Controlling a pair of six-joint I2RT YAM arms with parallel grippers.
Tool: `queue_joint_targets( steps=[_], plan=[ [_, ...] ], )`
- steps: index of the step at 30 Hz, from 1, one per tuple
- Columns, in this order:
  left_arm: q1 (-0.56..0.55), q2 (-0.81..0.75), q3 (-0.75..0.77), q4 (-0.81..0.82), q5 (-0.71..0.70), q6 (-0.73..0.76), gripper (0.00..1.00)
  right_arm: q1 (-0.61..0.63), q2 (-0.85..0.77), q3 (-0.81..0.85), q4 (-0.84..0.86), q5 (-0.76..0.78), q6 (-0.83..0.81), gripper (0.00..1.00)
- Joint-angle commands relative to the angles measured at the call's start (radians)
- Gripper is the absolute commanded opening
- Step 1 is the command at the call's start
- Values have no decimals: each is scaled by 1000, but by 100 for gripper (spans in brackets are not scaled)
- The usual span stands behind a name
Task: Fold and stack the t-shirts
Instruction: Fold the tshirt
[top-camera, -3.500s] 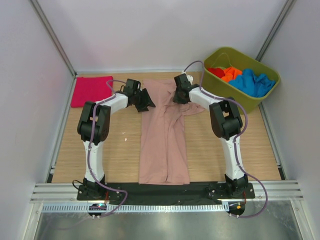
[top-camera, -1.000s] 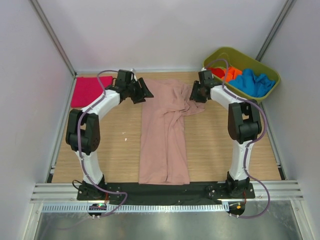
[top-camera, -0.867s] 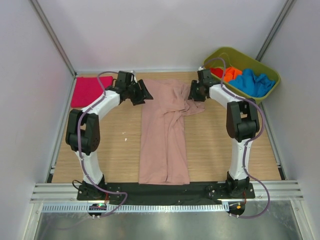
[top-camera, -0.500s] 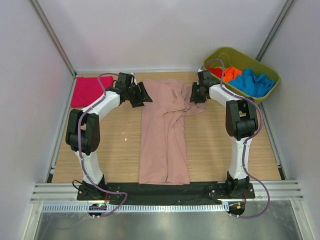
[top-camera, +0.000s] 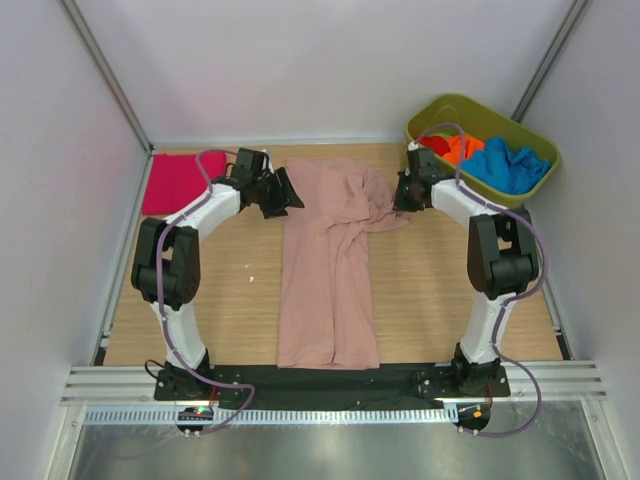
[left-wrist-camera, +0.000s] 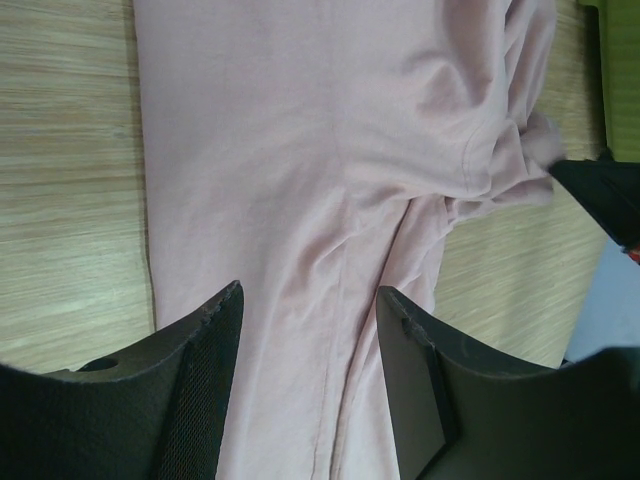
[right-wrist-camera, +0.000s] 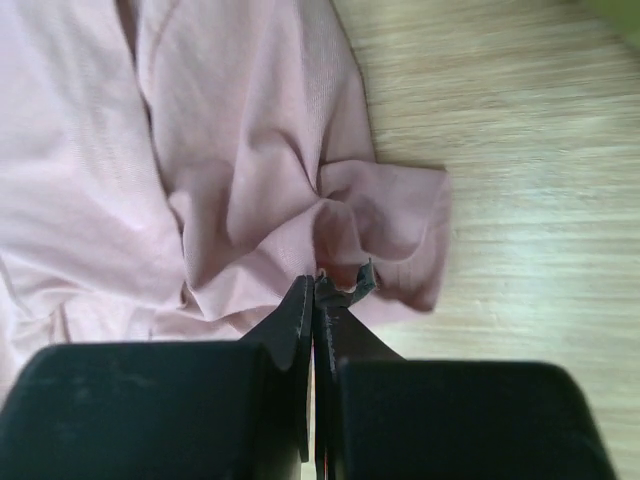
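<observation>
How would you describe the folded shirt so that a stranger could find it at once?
Start at the wooden table and go to its far left corner. There a magenta shirt lies flat as a neat rectangle. The pink shirt in the middle is spread out long, and the shirts in the green tub are crumpled; only this one is folded.

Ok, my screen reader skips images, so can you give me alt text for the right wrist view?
The right gripper, jaws shut, pinches a bunched fold of the dusty-pink t-shirt near its sleeve. The shirt lies crumpled on a wooden table.
</observation>
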Motion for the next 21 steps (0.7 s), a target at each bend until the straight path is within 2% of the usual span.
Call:
queue_joint_targets(
  steps=[1,9,16,17,18,20,21],
  plan=[
    [-2,-43,-8,3,-5,-1,57,-15,-117,-38,75,14,20,1],
    [-2,-51,-23,3,-3,-8,57,-15,-147,-81,55,57,46,1],
    [-2,-52,-34,2,-11,-15,57,-15,-184,-211,83,-32,116,2],
    [-2,-51,-33,2,-9,-16,57,-15,-186,-217,84,-7,121,5],
    [-2,-51,-33,2,-9,-16,57,-16,-193,-220,86,9,123,16],
    [-2,-52,-31,0,-9,-18,57,-18,-201,-223,103,58,126,25],
    [-2,-54,-31,-1,-9,-18,57,-26,-206,-220,109,69,133,34]
  ],
)
